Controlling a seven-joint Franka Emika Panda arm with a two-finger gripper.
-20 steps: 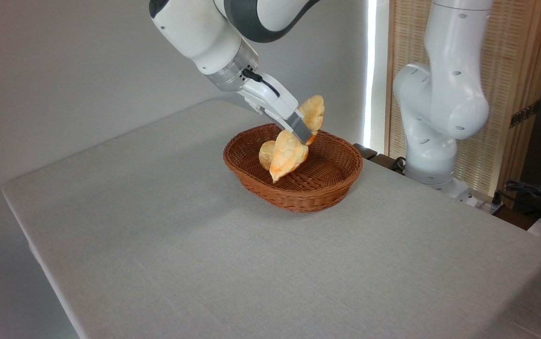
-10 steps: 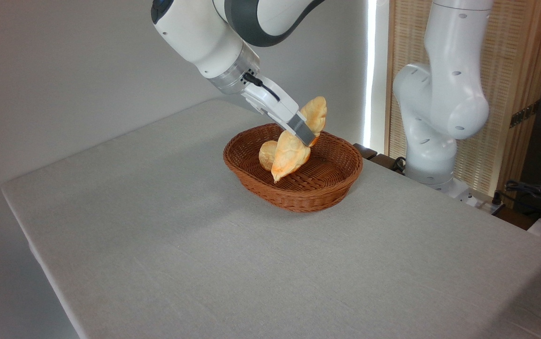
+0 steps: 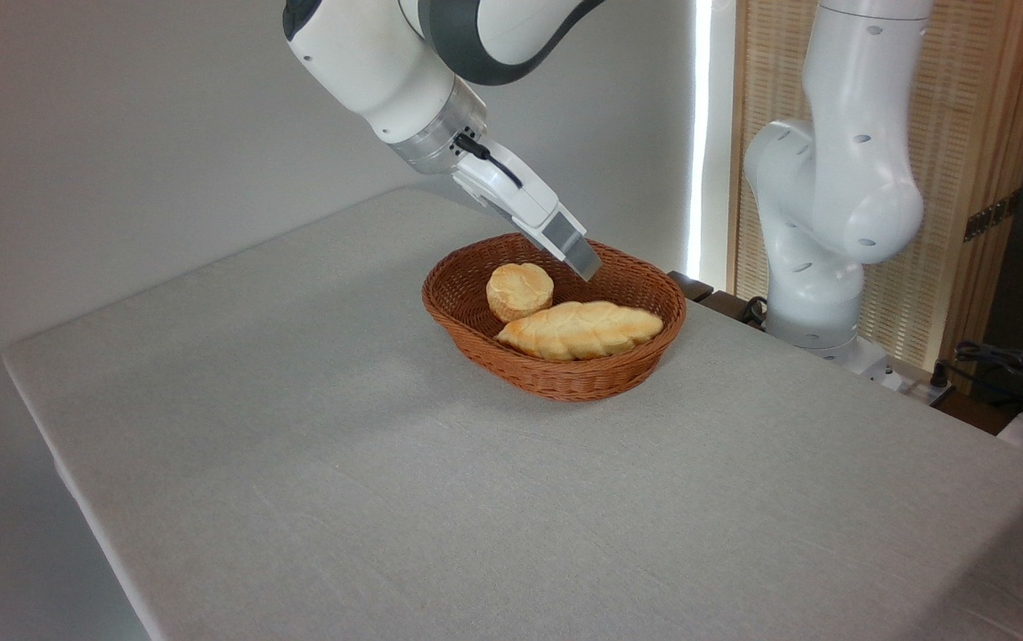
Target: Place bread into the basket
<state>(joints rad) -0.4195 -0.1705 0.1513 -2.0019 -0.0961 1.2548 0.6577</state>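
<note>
Now lying flat inside the basket [image 3: 564, 378]: the bread [image 3: 579, 329], golden-orange, braided, tapering to pointed ends. No longer hanging steeply from the jaws as half a second ago, but released and resting along the basket's near side, just beside the small round bun [image 3: 520, 290]. Long axis running left to right, nearly level. Gripper [image 3: 584, 262] hovering empty above the basket's far rim; jaws' opening impossible to tell.

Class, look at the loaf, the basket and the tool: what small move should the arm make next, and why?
Probably lift the tool up and away. The loaf lies inside the basket beside the round bun, and the tool holds nothing.
</note>
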